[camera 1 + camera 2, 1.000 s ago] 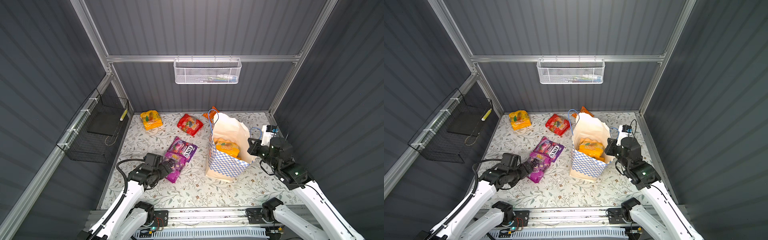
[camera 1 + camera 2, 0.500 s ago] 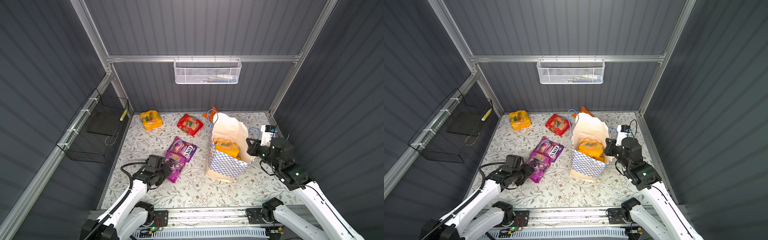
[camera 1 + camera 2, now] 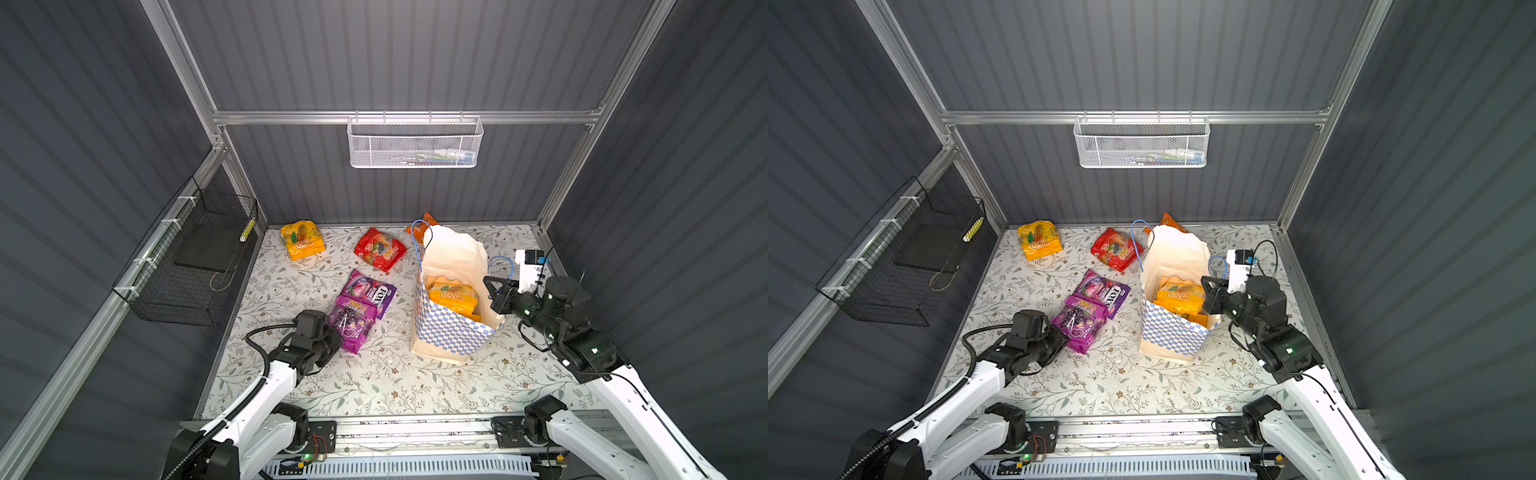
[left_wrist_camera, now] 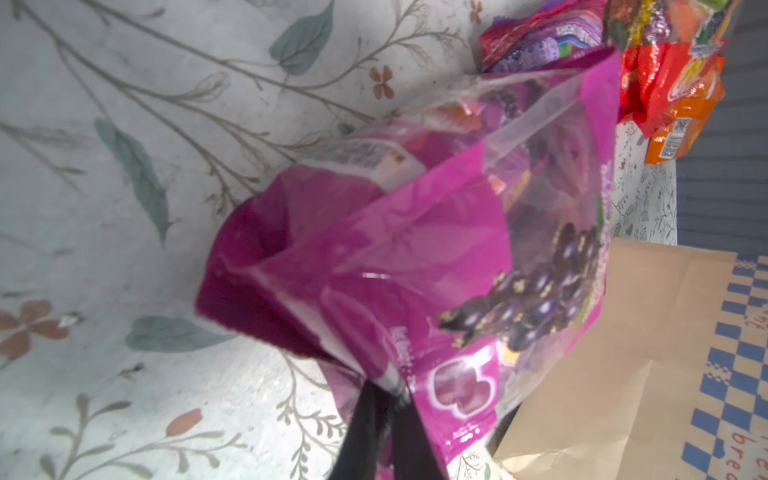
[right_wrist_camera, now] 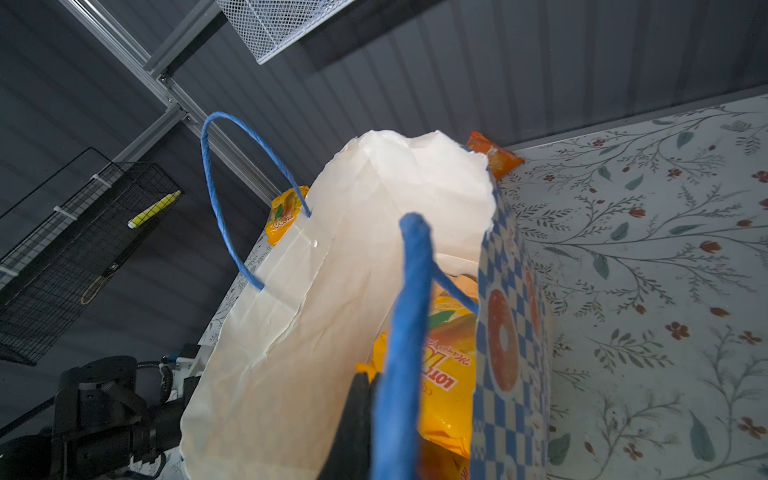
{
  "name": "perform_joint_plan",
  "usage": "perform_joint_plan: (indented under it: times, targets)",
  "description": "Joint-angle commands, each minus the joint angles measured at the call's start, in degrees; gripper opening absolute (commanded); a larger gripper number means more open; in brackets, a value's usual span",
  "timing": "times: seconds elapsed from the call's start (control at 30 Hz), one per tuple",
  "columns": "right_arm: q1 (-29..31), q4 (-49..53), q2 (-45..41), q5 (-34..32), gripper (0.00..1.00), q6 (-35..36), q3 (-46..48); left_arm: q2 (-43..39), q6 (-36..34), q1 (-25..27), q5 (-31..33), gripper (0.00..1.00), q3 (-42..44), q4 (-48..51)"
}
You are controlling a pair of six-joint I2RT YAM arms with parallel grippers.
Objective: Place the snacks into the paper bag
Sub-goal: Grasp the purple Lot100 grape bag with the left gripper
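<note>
The purple grape packet (image 3: 352, 323) pinched in the left gripper (image 3: 337, 337) jaws says "100". Just past those jaws, a purple-pink packet (image 3: 370, 293) says "FOX'S". Right by the right gripper (image 5: 366, 380) jaws, a yellow packet (image 5: 446, 374) says "LOT 100". The paper bag (image 4: 644, 374) says "brea".

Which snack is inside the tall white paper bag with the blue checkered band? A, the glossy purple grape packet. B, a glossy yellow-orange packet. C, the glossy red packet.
B: a glossy yellow-orange plastic packet lies inside the white paper bag with the blue checkered band, seen through its open top.
</note>
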State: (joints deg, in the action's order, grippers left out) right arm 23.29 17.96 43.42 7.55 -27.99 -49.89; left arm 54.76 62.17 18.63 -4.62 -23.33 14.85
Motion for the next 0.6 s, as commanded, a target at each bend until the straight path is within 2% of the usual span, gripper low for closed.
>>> perform_joint_plan:
  times: [0.0, 0.07, 0.43, 0.57]
  targets:
    - [-0.1, -2.0, 0.0, 2.6, 0.0, 0.9, 0.5, -0.9, 0.1, -0.4, -0.6, 0.04, -0.2, 0.2]
    - [0.0, -1.9, -0.1, 2.6, 0.0, 0.9, 0.5, -1.7, -0.3, -0.4, -0.7, 0.0, -1.1, 0.6]
    - [0.0, -1.5, -0.3, 1.8, 0.0, 1.0, 0.5, -10.2, -6.8, -0.4, 1.7, 0.0, -10.3, 8.9]
    - [0.0, -1.3, -0.3, 1.6, 0.0, 1.0, 0.4, -10.8, -10.3, -0.4, 1.8, 0.0, -15.0, 11.0]
